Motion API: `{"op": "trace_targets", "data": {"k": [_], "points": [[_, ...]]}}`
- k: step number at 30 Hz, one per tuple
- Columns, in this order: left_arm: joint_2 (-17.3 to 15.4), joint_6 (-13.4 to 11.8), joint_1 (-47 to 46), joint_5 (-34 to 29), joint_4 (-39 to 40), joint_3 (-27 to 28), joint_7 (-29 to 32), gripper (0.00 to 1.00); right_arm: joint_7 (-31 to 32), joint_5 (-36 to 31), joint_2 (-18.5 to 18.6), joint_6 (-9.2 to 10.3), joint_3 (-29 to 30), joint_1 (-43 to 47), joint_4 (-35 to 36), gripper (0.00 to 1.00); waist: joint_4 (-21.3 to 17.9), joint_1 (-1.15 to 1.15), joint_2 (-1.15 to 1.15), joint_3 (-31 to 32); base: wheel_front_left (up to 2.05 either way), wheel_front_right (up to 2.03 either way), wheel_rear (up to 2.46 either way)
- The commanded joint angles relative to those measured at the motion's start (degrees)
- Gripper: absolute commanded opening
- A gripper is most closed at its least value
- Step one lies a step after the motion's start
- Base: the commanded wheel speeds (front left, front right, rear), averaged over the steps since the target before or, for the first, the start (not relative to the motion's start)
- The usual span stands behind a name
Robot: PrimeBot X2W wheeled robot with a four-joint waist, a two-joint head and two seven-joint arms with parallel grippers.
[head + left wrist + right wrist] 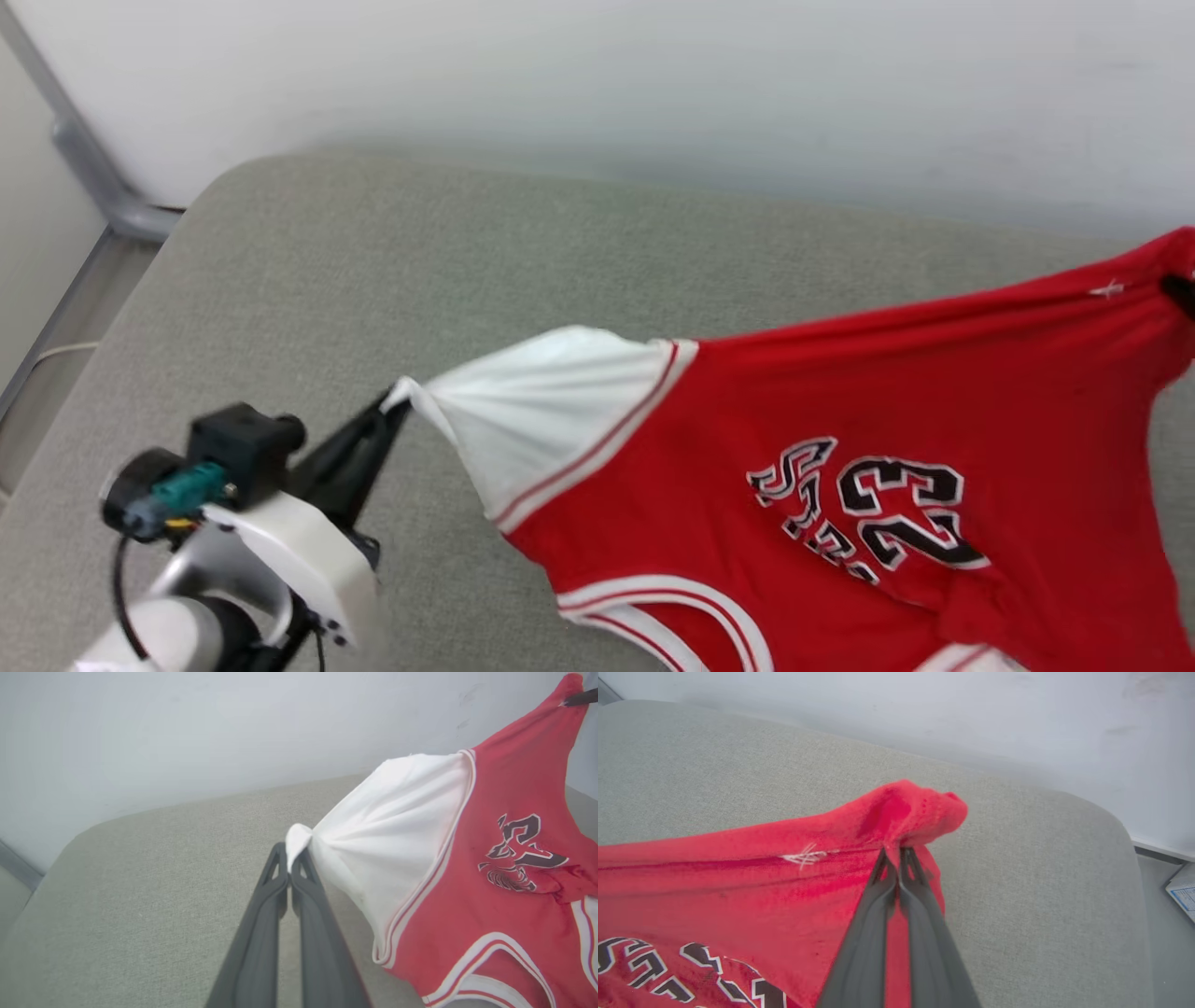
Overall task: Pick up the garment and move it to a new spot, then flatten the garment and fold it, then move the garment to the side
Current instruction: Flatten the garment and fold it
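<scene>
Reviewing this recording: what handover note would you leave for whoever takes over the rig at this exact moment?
Left gripper: shut on the tip of a white sleeve of the red jersey T-shirt.
Right gripper: shut on a bunched red edge of the shirt.
Shirt: stretched between the two grippers over the grey fabric-covered surface, lettering facing the head camera. Its lower part runs out of frame.
Done: both grips taken, shirt raised at both ends.
Left: lay it down, flatten, fold, move it aside.
</scene>
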State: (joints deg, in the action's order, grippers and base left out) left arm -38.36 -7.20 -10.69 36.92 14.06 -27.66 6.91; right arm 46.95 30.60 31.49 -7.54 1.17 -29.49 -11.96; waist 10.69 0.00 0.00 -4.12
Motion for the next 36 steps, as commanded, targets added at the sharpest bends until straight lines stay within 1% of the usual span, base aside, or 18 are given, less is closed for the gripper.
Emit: {"op": "trace_targets", "data": {"k": [1, 4, 7, 9, 13, 17, 24, 29, 32, 36], "points": [[-0.8, -0.6, -0.6, -0.2, 0.3, 1.0, 0.1, 0.00, -0.8, 0.5, 0.4, 0.11, 0.1, 0.4, 0.4, 0.00, -1.6, 0.00, 0.00, 1.6, 0.00, 0.00, 0.00], [-3.3, -2.1, -1.6, -0.6, 2.8, 3.7, 0.9, 0.00, -3.2, 1.7, 0.9, 0.11, 0.2, 0.2, 2.6, 0.00, -2.8, 0.00, 0.00, 2.9, 0.00, 0.00, 0.00], [-4.9, -4.3, -2.7, -1.1, 5.7, 6.8, 0.9, 0.00, -5.0, 3.1, -0.3, 0.12, 1.5, 0.3, 5.2, 0.00, -4.0, 0.00, 0.00, 3.6, 0.00, 0.00, 0.00], [-5.4, -5.6, -3.6, -1.3, 7.7, 8.7, 0.3, 0.00, -5.6, 3.8, -1.2, 0.12, 2.0, 0.4, 7.5, 0.00, -4.7, 0.00, 0.00, 3.9, 0.00, 0.00, 0.00], [-6.3, -7.5, -5.5, -2.1, 10.3, 12.2, -1.1, 0.00, -6.5, 2.7, -2.5, 0.12, 2.7, 0.2, 12.5, 0.00, -6.2, 0.00, 0.00, 4.3, 0.00, 0.00, 0.00], [-7.6, -9.6, -6.8, -3.1, 12.3, 15.8, -2.4, 0.00, -7.0, 2.0, -4.8, 0.12, 4.7, -0.6, 15.6, 0.00, -7.6, 0.00, 0.00, 4.5, 0.00, 0.00, 0.00], [-9.0, -12.0, -9.4, -4.0, 16.4, 20.5, -3.4, 0.00, -8.3, 1.0, -7.3, 0.12, 7.2, -0.9, 20.4, 0.00, -9.1, 0.00, 0.00, 4.0, 0.00, 0.00, 0.00], [-9.9, -12.2, -13.0, -3.8, 17.3, 23.2, -4.1, 0.00, -10.0, -0.1, -8.5, 0.13, 9.3, -3.6, 22.3, 0.00, -9.5, 0.00, 0.00, 2.3, 0.00, 0.00, 0.00], [-11.1, -11.1, -16.1, -3.5, 16.3, 24.2, -4.0, 0.00, -10.7, -1.1, -8.5, 0.13, 9.7, -6.0, 22.4, 0.00, -9.7, 0.00, 0.00, 0.6, 0.00, 0.00, 0.00], [-12.5, -8.8, -21.4, -2.8, 13.4, 24.0, -3.4, 0.00, -11.6, -2.6, -8.6, 0.16, 9.9, -10.4, 21.0, 0.00, -9.7, 0.00, 0.00, -2.9, 0.00, 0.00, 0.00]]}}
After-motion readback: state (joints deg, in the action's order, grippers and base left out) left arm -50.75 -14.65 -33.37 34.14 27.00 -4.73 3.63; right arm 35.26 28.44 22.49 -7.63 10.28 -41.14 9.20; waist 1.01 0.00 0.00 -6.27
